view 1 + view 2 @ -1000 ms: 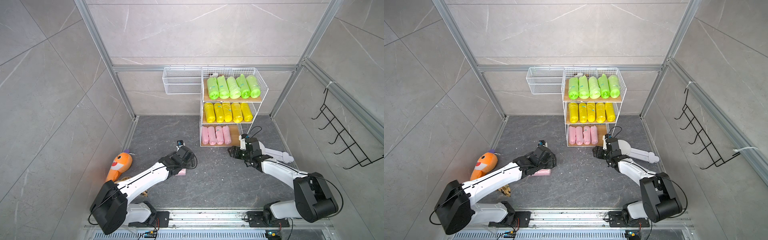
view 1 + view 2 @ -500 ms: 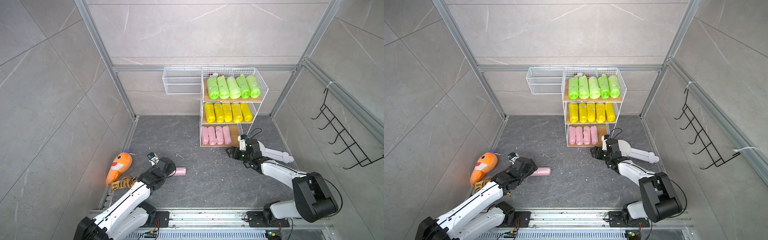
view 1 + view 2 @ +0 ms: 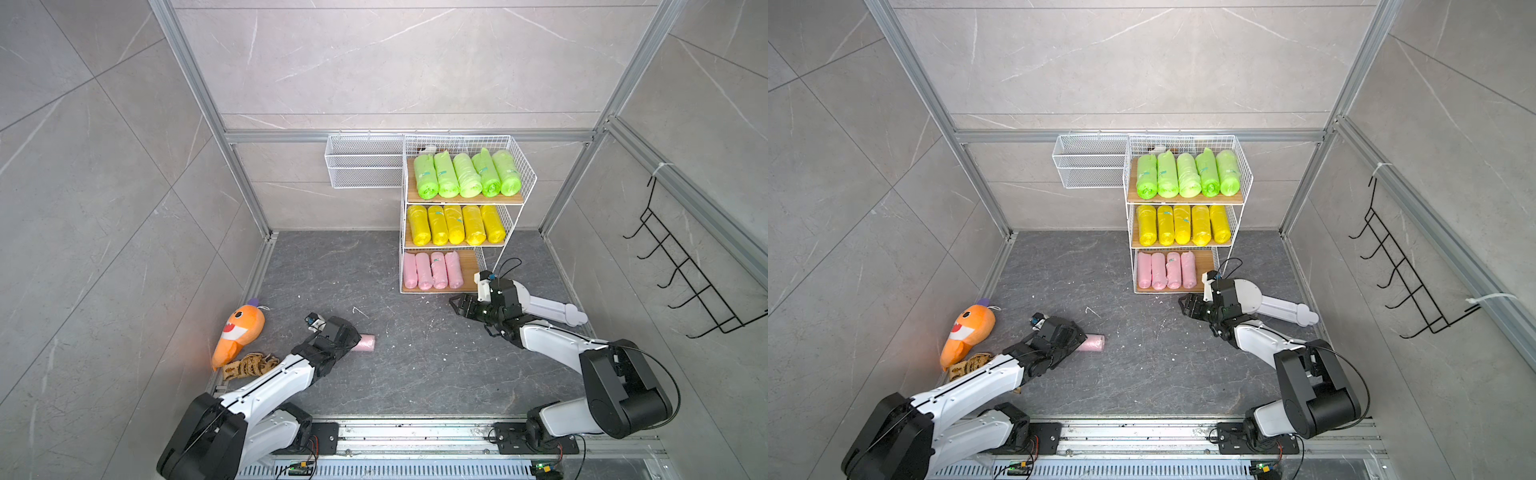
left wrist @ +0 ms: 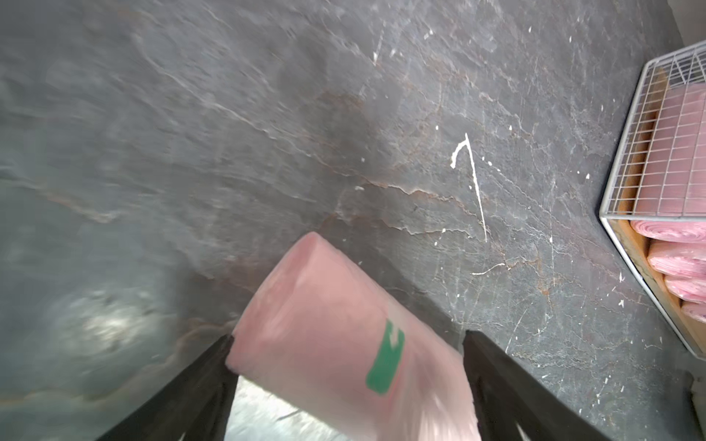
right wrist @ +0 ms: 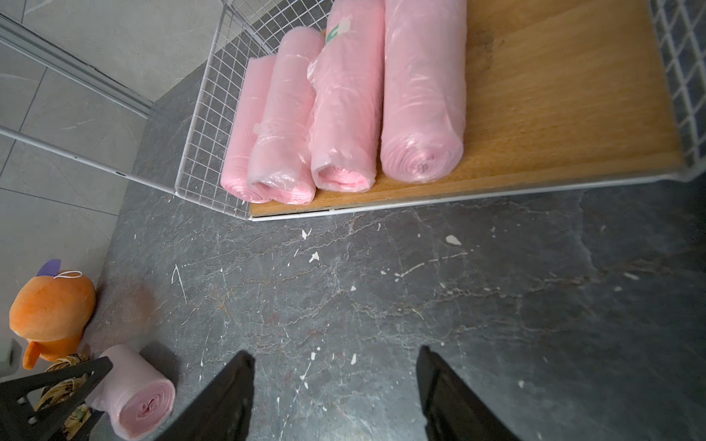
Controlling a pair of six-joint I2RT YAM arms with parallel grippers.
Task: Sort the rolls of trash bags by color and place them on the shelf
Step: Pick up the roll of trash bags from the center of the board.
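Observation:
A loose pale pink roll (image 3: 365, 344) (image 3: 1094, 343) with a green sticker lies on the dark floor. My left gripper (image 3: 353, 338) (image 4: 348, 335) is open astride it; one finger touches its end and the other stands clear. In the right wrist view the same roll (image 5: 133, 397) shows beside a left finger (image 5: 57, 385). The shelf (image 3: 471, 270) (image 5: 554, 114) holds green rolls (image 3: 465, 174) on top, yellow rolls (image 3: 455, 224) in the middle and several pink rolls (image 3: 432, 270) at the bottom, with bare board to their right. My right gripper (image 3: 459, 305) (image 5: 335, 353) is open and empty over the floor before the bottom tier.
An orange plush toy (image 3: 239, 332) and a brown woven piece (image 3: 247, 365) lie by the left wall, close to the left arm. A white wire basket (image 3: 361, 166) hangs on the back wall beside the shelf. A black hook rack (image 3: 685, 282) is on the right wall.
My left gripper has come down astride the pink roll and its jaws have widened. The roll stays on the floor. The right arm has hardly moved.

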